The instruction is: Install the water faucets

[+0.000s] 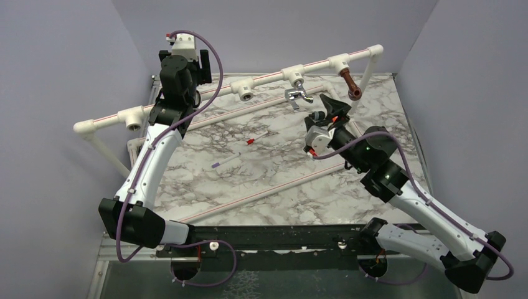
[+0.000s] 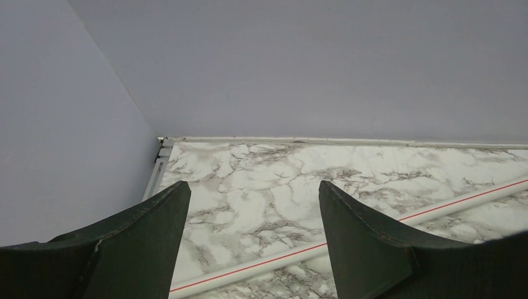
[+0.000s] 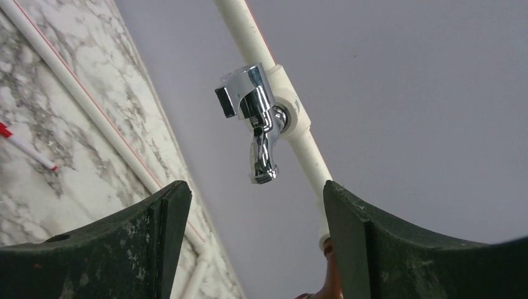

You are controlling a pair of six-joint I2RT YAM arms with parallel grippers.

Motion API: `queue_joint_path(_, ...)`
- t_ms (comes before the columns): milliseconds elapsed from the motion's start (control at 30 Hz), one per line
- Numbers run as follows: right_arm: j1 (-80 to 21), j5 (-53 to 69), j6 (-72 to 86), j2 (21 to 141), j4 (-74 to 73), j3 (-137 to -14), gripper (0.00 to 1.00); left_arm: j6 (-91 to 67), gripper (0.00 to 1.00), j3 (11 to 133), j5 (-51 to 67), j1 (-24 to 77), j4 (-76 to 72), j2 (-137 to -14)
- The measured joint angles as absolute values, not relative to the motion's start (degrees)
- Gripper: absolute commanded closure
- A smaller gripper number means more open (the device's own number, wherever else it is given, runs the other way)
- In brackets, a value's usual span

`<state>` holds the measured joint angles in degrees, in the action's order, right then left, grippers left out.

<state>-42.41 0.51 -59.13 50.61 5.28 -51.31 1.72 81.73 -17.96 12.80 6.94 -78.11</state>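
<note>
From above, you see the chrome faucet (image 1: 297,93) and the reddish-brown faucet (image 1: 350,84) both seated in tee sockets on the raised white pipe (image 1: 268,77), spouts hanging down. Your right gripper (image 1: 330,107) sits just beside the chrome one, not touching it. Two thin sticks (image 1: 255,139) lie on the table (image 1: 280,187).

Through the left wrist camera, your left gripper (image 2: 252,193) is spread wide with nothing between its fingers, over bare marble and a red-striped pipe (image 2: 373,227) lying flat.

Through the right wrist camera, your right gripper's fingers stand well apart and hold nothing. The chrome faucet hangs from its socket (image 3: 294,118) beyond them.
</note>
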Motion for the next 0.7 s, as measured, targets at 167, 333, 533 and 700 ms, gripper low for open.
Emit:
queue_joint_path(167,-42.4,0.6,-68.9,53.7,10.9,-51.0,0.21,1.3,0.2,81.7,-17.3,12.8,6.8,-78.0)
queue_joint_path(333,-42.5,0.6,-73.8,56.8,16.0,-50.9,0.23,0.2,0.18,80.6,-17.1,12.8,5.3,-77.1)
queue_joint_path(533,-42.6,0.8,-76.6,60.2,19.4,-50.9,0.27,-2.1,0.17,77.4,-16.9,12.8,1.3,-74.3)
queue_joint_path(700,-42.6,0.8,-78.3,63.0,21.8,-51.0,0.32,-4.3,0.17,76.5,-16.2,12.8,0.2,-72.9)
